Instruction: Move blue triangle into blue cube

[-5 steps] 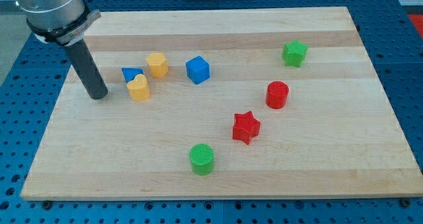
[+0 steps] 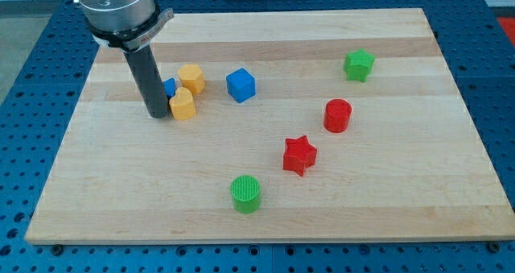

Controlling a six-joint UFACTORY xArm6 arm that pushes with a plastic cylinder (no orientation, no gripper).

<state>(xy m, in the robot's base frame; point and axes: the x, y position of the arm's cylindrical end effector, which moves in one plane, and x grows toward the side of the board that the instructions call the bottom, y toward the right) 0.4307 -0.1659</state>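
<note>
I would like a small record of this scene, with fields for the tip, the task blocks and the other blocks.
tip: my tip at the view's left, right beside the yellow heart-shaped block
blue triangular block: mostly hidden behind the rod, only a blue sliver shows
blue cube: to the view's right of the triangle, apart from it
between them: yellow hexagonal block
red blocks: cylinder, star
green blocks: star at the view's top right, cylinder near the view's bottom
surface: wooden board
</note>
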